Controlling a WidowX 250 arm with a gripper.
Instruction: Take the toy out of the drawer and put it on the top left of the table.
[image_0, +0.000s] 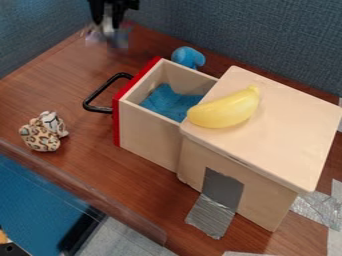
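Spotted toy (41, 137), tan with dark marks and a striped, black-and-white part, on the surface (63, 67), near the drawer (148, 134). Much blurred around the tool (109, 31); cannot tell if open, closed or gripping.

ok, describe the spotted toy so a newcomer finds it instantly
Start at the wooden box with the open, red-fronted drawer. Past the drawer's black handle, on the table, sits a small toy. It's tan with dark spots and a black-and-white part, unlike the plain blue object behind the drawer.
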